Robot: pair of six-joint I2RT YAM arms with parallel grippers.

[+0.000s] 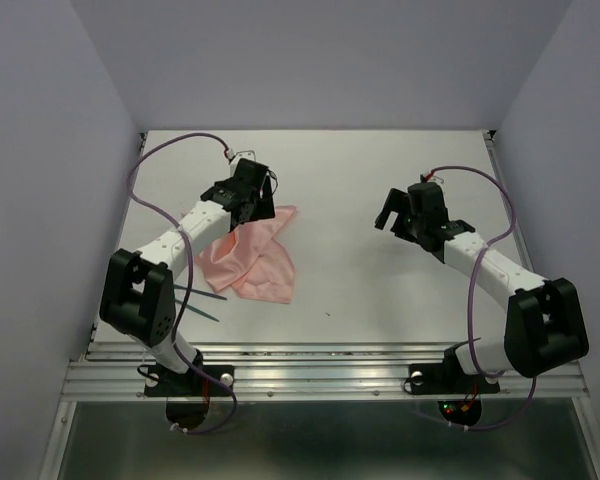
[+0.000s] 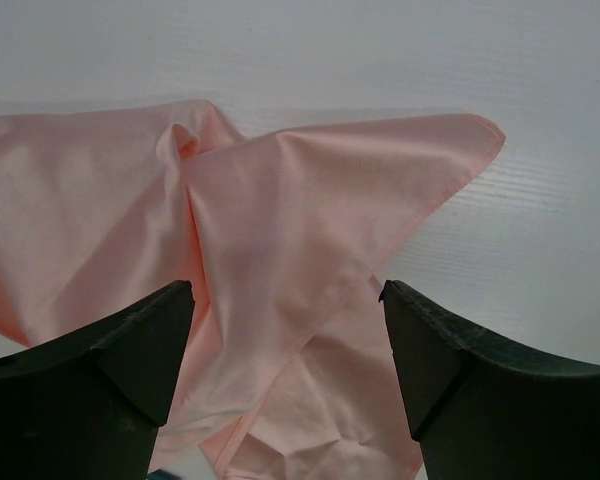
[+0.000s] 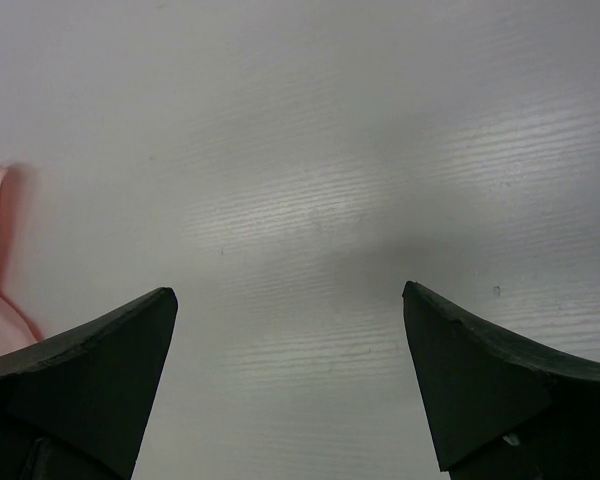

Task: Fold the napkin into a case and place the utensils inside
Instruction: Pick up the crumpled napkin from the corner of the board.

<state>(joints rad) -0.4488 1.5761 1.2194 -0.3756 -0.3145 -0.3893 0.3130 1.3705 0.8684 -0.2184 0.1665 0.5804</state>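
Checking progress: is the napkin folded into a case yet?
No. The napkin lies crumpled, with loose ridges and a corner sticking out.

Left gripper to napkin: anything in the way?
Nothing visible. The left gripper hangs open right over the napkin, which lies crumpled on the table. The wrist view shows only bare cloth below it. The utensils lie off to the side, toward the near edge, clear of that path.

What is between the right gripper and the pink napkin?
Just bare table between the napkin and right gripper, seen from the top view.
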